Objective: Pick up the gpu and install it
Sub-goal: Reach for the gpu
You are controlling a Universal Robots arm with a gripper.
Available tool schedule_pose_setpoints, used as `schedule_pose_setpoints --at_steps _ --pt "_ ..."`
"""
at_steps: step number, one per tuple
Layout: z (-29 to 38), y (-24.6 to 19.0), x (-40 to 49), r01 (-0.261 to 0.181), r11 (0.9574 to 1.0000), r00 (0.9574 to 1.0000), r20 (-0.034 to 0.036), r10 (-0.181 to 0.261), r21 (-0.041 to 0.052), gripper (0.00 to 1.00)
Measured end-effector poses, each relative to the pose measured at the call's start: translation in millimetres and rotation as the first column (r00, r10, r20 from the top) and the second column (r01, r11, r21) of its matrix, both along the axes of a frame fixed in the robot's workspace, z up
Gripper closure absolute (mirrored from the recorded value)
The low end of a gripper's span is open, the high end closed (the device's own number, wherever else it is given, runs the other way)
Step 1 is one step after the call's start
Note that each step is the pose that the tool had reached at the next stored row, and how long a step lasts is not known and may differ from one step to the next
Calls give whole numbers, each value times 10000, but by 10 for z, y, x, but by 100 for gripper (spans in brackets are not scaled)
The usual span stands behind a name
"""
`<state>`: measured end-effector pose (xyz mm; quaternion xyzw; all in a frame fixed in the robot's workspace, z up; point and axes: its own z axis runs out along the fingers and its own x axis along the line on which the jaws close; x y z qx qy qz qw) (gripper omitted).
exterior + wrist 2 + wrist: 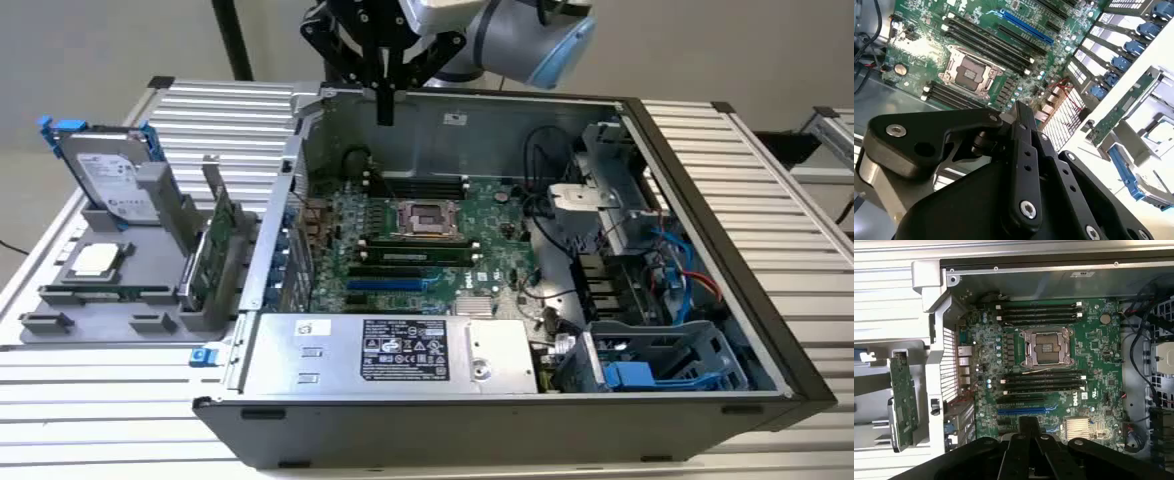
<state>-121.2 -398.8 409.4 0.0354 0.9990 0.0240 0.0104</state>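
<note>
The gpu stands on edge in the grey holder at the exterior view's left, outside the open computer case. It is a green card with a silver end bracket sticking up. Both wrist views show it too, the gpu beside the case's rear wall and the gpu past the blue slot clips. My gripper hangs above the far edge of the motherboard, well apart from the card. Its black fingers are pressed together, shut on nothing. My gripper points down at the board.
A blue expansion slot lies on the motherboard near the empty processor socket. A silver hard drive in a blue frame stands in the holder. The power supply and the drive cage with cables fill the case's near side and the exterior view's right.
</note>
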Motion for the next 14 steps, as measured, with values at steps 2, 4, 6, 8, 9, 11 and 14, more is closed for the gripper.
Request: schedule_pose_setpoints --at_steps 2,4,6,8,9,11,14 --pt "1 0 0 0 10000 10000 0 0 -1 100" --pt "2 0 0 0 10000 10000 -1 0 0 100" --pt "3 0 0 -1 10000 10000 0 1 0 100" --pt "3 0 1 -2 10000 10000 -1 2 -19 100" --pt "4 0 1 -2 10000 10000 -2 2 -19 100" --pt "3 0 0 -1 10000 10000 1 1 -3 100" --pt "3 0 -3 -1 10000 10000 2 1 -3 100"
